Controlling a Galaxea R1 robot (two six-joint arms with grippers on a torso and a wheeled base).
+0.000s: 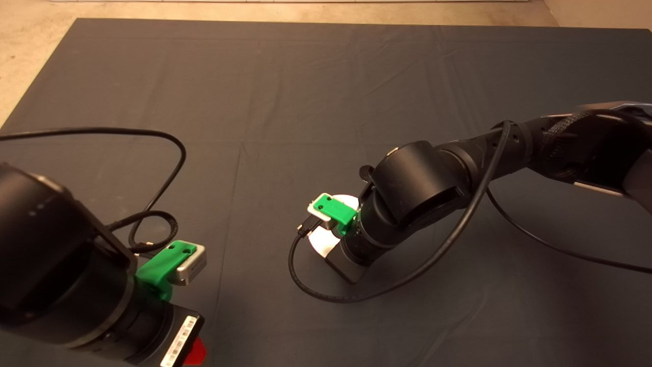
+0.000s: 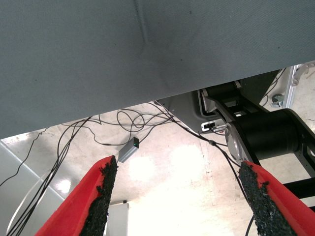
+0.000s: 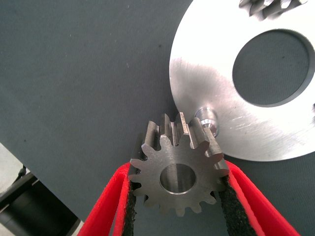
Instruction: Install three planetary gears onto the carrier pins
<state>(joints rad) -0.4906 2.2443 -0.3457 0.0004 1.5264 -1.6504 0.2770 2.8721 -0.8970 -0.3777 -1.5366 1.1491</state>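
Right gripper pinches a steel planetary gear by its teeth, just beside a carrier pin on the disc: small, rigid, probably slippery. Left gripper waits half open, off the mat's near-left edge.

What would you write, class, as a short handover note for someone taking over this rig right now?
Right gripper: shut on a planetary gear, held beside a bare carrier pin at the disc rim.
Left gripper: open, parked at the mat's lower left, holding nothing.
Done: another gear appears to sit on the disc's far side.
Left: seat the held gear on the pin; the third gear and pin are out of view.
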